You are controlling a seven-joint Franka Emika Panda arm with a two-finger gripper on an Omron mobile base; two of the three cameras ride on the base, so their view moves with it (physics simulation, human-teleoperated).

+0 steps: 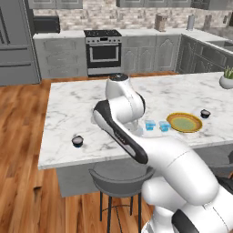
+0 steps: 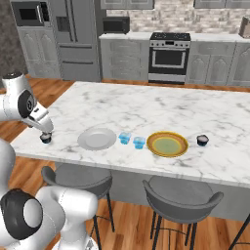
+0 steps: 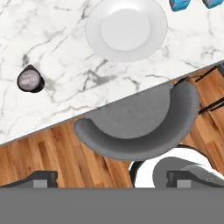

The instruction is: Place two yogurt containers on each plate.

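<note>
The light grey plate [image 2: 97, 138] [image 3: 127, 28] lies near the island's front edge. To its right sit two light blue yogurt cups [image 2: 125, 138] [image 2: 139, 142] [image 1: 150, 124] [image 1: 164, 126], then the golden yellow plate [image 2: 167, 144] [image 1: 184, 122]. One black yogurt cup [image 2: 202, 140] [image 1: 205, 113] stands just right of the yellow plate. The other black cup [image 1: 78, 141] [image 3: 30, 80] stands alone towards the island's left end. My gripper [image 3: 111, 178] is open and holds nothing. It hangs high over the counter's front edge, apart from every cup. Both plates are bare.
A grey bar stool [image 3: 135, 127] [image 1: 120, 175] stands under the counter edge, below the hand. A second stool [image 2: 183, 195] is further right. A white potted plant [image 1: 226, 79] sits at the island's far right. The arm hides the grey plate in the left base view.
</note>
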